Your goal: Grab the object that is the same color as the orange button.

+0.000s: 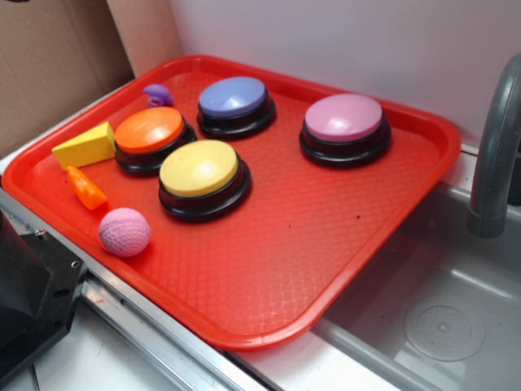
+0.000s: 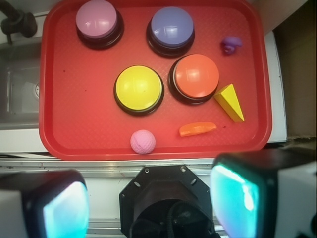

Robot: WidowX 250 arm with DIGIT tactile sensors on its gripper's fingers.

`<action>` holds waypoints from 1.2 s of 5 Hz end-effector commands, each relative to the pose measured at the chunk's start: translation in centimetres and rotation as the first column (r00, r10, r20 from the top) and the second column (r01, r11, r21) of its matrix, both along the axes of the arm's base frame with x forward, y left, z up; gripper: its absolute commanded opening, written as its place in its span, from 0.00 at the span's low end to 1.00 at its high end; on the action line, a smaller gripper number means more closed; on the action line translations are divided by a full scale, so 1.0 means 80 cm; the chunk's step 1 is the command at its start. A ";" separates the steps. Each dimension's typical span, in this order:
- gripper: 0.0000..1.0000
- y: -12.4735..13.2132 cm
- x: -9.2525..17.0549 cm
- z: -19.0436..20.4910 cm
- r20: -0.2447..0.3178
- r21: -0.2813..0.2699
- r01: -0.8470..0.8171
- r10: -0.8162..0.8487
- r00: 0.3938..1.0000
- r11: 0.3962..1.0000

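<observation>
The small orange tapered object [image 1: 85, 188] [image 2: 197, 129] lies flat on the red tray [image 1: 358, 220] [image 2: 79, 134] near its front edge, between the yellow wedge and the pink ball. The orange button [image 1: 150, 133] [image 2: 196, 77] stands just behind it, glossy top on a black base. My gripper [image 2: 151, 198] hangs high over the robot's black base, short of the tray, open with a wide gap and nothing between its fingers [image 2: 235, 196]. It does not show in the exterior view.
Yellow button [image 1: 199, 171] [image 2: 139, 89], blue button [image 1: 234, 101] [image 2: 171, 27] and pink button [image 1: 344, 122] [image 2: 97, 19] share the tray. A yellow wedge [image 1: 86, 147] [image 2: 230, 101], pink ball [image 1: 124, 232] [image 2: 142, 142] and purple piece [image 1: 158, 95] [image 2: 231, 44] lie there too. A grey sink [image 1: 440, 318] with a faucet [image 1: 492, 155] adjoins.
</observation>
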State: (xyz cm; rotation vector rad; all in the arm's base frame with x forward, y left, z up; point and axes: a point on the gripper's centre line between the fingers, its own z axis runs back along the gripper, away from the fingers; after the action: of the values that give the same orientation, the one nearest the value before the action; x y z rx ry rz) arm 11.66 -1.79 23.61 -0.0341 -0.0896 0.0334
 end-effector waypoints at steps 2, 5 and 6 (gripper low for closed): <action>1.00 0.015 0.009 -0.014 0.019 -0.061 -0.135 0.137 0.990 0.989; 1.00 0.059 0.024 -0.098 0.004 -0.150 -0.484 0.490 0.872 0.862; 1.00 0.069 0.022 -0.127 0.021 -0.138 -0.571 0.579 0.815 0.809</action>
State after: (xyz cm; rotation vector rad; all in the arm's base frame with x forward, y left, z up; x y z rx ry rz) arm 13.29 3.37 13.05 -0.1404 -0.1410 0.6393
